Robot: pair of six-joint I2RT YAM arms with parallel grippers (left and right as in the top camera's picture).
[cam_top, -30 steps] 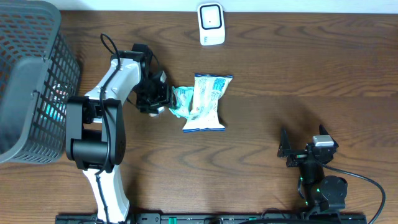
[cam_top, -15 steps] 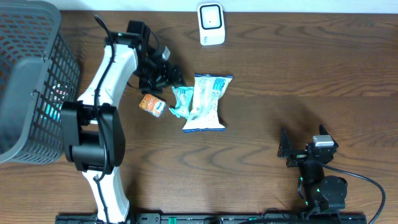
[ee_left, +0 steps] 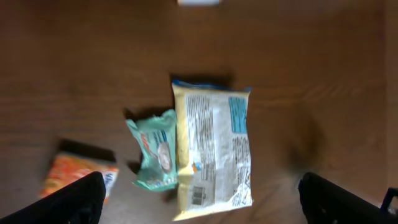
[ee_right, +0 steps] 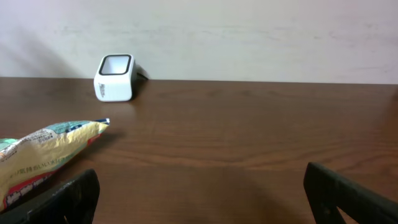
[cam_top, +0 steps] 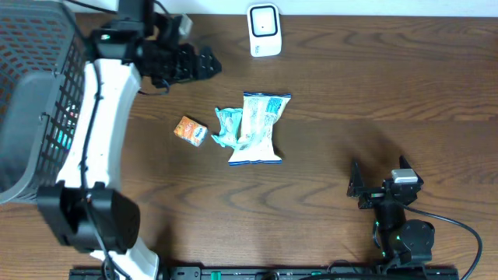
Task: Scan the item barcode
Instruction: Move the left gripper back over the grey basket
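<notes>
Left claw (cam_top: 208, 64) and right claw (cam_top: 358, 187) gape wide, empty. Overhead alone shows the basket (cam_top: 39, 85), upper left; right wrist view lacks the orange box (cam_top: 190, 130).

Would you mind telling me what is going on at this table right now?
A scanning job is under way, but neither arm holds anything. The left gripper hangs open above the dark wooden table near the grey mesh basket, away from the items. The small orange box, the crumpled teal packet and the white-and-blue snack bag lie mid-table, none at the white barcode scanner by the far edge. The right gripper rests open at the near right.
</notes>
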